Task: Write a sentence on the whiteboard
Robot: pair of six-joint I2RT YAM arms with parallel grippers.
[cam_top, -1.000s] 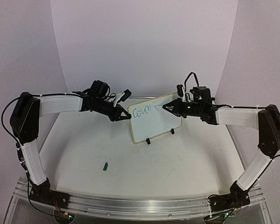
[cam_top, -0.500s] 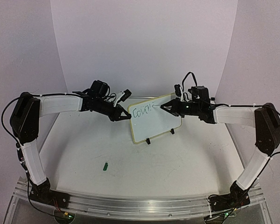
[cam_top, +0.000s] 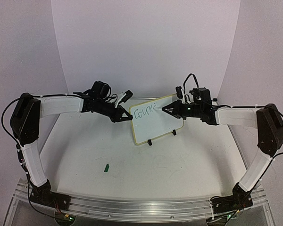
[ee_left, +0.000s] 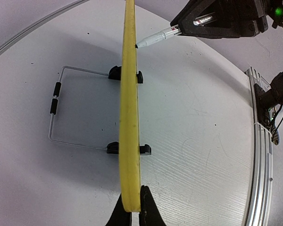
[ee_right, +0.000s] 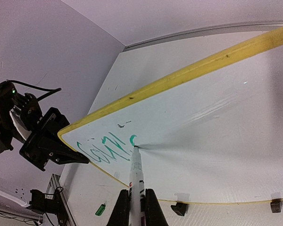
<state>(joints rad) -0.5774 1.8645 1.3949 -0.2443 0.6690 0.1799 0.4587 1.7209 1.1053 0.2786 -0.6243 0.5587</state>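
Pinches a marker [ee_right: 136, 172] in the tight-closed right gripper [ee_right: 135, 201], tip touching the whiteboard [ee_right: 217, 117] just right of the first green letters of the sentence [ee_right: 101, 149]. Clamps the board's left edge in the closed left gripper [ee_left: 131, 209], mid-table between the two. Risks skidding or tipping the propped board, smearing strokes, if pressed too hard.

Right claw [cam_top: 165, 109] shifted marker [ee_right: 135, 172] along whiteboard [cam_top: 155, 128]; sentence [cam_top: 145, 112] gained new stroke.

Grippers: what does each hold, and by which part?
Left gripper clamps the whiteboard at its yellow side edge. Right gripper holds the marker by its barrel, tip on the board.
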